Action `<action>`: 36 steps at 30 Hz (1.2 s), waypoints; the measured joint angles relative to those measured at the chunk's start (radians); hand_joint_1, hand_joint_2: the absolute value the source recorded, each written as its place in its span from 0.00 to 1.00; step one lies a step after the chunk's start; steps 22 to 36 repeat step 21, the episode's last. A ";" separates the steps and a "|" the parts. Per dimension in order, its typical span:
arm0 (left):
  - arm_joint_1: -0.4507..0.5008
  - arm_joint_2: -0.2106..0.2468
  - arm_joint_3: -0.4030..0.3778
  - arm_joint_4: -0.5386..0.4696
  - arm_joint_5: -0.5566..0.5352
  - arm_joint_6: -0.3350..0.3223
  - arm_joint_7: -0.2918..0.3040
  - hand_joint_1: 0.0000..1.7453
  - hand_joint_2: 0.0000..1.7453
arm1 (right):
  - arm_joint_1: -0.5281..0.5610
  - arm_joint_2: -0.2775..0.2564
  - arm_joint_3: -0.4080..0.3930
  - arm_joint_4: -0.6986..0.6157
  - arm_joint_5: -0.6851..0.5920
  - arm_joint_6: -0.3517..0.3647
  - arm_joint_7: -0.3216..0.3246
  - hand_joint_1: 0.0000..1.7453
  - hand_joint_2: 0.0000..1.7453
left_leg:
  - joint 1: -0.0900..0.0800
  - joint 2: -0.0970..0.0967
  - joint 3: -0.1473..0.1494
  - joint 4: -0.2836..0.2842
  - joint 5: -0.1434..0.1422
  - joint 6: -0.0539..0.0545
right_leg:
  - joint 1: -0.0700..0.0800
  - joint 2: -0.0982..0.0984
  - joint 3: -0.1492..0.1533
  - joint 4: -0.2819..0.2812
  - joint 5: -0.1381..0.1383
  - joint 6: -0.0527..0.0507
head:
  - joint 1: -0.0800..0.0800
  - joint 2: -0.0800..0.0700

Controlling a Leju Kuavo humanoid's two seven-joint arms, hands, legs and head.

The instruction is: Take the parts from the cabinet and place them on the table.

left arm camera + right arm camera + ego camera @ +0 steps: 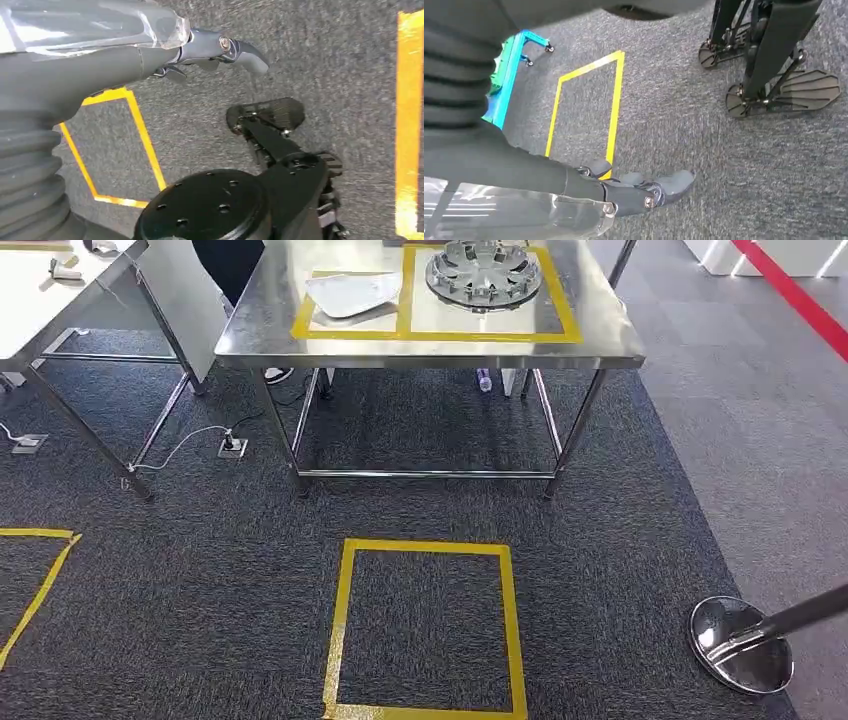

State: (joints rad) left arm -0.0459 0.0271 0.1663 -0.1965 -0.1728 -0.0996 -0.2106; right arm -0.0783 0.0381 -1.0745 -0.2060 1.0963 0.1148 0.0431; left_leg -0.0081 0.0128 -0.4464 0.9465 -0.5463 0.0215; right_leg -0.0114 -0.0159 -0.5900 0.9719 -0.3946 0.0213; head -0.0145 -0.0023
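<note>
Steel table (300,335) far ahead holds my two parts; left hand (215,50) and right hand (644,187) hang spread, holding nothing.

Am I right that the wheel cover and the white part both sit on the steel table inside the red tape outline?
Not quite. The head view shows the wheel cover and the white part on the steel table, but the tape outline around them is yellow, not red.
</note>
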 joint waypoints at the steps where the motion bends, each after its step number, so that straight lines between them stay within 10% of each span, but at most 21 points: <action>1: 0.006 -0.001 -0.001 -0.002 0.008 0.005 0.006 0.00 1.00 | 0.006 -0.002 0.026 -0.002 -0.030 -0.002 0.000 0.00 1.00 | 0.000 0.000 -0.001 0.000 0.000 0.000 | 0.000 0.000 -0.002 0.001 0.000 0.000 | 0.000 0.000; 4: 0.019 -0.003 -0.005 -0.010 0.018 0.008 0.020 0.00 1.00 | 0.020 -0.006 0.097 -0.011 -0.110 -0.012 0.000 0.00 1.00 | 0.001 0.000 -0.002 0.000 0.000 -0.001 | 0.001 0.000 -0.003 0.002 0.000 0.000 | 0.000 0.000; 5: 0.024 -0.005 -0.006 -0.015 0.024 0.011 0.025 0.00 0.00 | 0.025 -0.007 0.123 -0.015 -0.138 -0.014 -0.002 0.00 0.00 | 0.001 0.000 -0.002 0.000 0.001 -0.001 | 0.001 0.000 -0.003 0.002 0.000 0.000 | 0.000 0.000; 21: 0.091 -0.015 -0.064 -0.088 0.091 0.051 0.109 0.00 0.00 | 0.112 -0.021 0.541 -0.083 -0.573 -0.058 -0.017 0.00 0.00 | 0.001 0.000 -0.003 0.000 0.002 -0.003 | 0.001 0.000 -0.003 0.003 0.000 0.000 | 0.000 0.000; 36: 0.091 -0.015 -0.064 -0.088 0.091 0.051 0.109 0.00 0.00 | 0.112 -0.021 0.541 -0.083 -0.573 -0.058 -0.017 0.00 0.00 | 0.001 0.000 -0.003 0.000 0.002 -0.003 | 0.001 0.000 -0.003 0.003 0.000 0.000 | 0.000 0.000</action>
